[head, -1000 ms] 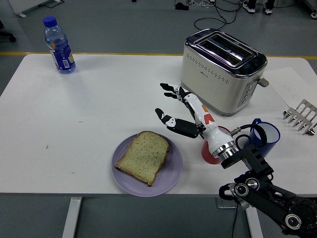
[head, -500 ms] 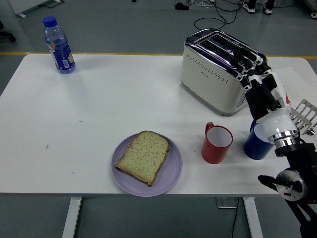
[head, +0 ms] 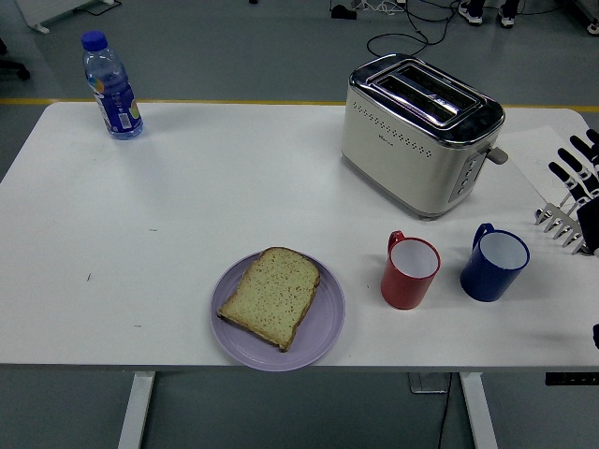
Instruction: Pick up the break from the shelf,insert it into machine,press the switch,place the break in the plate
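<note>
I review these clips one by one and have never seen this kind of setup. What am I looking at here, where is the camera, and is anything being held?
This is one view from a camera on a humanoid robot's head, looking down over a white table. The black-tipped fingers at the right edge belong to the robot's right hand; they are spread and hold nothing. The left hand is out of view. On the table lie a purple plate with a slice of bread on it, a red mug, a blue mug, a cream toaster with empty slots, a water bottle at the far left, and a metal rack by the hand.
</note>
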Robot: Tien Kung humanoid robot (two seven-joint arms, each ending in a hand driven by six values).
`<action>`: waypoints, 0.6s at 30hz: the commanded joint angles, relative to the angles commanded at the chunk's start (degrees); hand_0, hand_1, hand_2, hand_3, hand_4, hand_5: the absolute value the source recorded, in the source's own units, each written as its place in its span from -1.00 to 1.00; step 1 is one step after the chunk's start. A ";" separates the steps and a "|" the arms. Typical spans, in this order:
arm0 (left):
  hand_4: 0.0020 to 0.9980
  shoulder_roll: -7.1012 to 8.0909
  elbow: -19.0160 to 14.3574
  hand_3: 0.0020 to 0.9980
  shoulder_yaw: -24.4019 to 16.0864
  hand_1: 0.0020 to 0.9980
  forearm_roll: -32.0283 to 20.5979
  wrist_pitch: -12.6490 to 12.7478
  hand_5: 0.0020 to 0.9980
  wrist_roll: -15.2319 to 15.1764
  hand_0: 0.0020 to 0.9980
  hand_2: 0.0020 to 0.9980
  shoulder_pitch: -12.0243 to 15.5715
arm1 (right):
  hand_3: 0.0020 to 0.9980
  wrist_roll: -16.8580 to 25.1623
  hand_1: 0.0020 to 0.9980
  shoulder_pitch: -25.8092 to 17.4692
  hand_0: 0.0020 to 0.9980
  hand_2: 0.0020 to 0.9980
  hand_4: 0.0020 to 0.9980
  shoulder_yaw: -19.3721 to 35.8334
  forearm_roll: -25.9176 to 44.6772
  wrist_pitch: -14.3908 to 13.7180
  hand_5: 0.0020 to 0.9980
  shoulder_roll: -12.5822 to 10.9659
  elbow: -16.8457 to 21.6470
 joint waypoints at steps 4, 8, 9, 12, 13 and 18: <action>0.11 0.00 0.00 0.47 -0.90 0.01 1.23 0.03 1.00 0.21 -0.16 0.21 0.31 | 0.18 0.24 0.25 -0.94 0.39 0.28 0.01 2.11 0.25 -0.25 -0.56 0.17 -1.71; 0.11 0.00 0.00 0.47 -1.53 0.01 2.26 0.04 1.00 0.44 -0.16 0.22 0.51 | 0.19 1.15 0.24 -1.08 0.39 0.29 0.00 2.54 1.08 -1.14 -0.55 0.42 -3.21; 0.11 0.00 0.00 0.47 -1.73 0.01 2.57 0.05 1.00 0.49 -0.16 0.22 0.57 | 0.19 1.44 0.24 -1.07 0.39 0.29 0.00 2.53 1.36 -1.49 -0.55 0.56 -3.73; 0.11 0.00 0.00 0.47 -1.97 0.01 2.91 0.10 1.00 0.57 -0.16 0.22 0.65 | 0.19 2.00 0.24 -1.06 0.39 0.29 0.00 2.46 2.03 -2.13 -0.55 0.83 -4.54; 0.11 0.00 0.00 0.47 -1.98 0.01 2.93 0.11 1.00 0.58 -0.16 0.22 0.72 | 0.19 2.22 0.24 -1.09 0.39 0.29 0.00 2.44 2.48 -2.38 -0.55 0.92 -4.85; 0.10 0.00 0.00 0.47 -1.88 0.01 2.74 0.09 1.00 0.47 -0.16 0.22 0.82 | 0.20 2.98 0.25 -1.03 0.39 0.30 -0.02 2.58 4.04 -3.63 -0.54 1.08 -5.73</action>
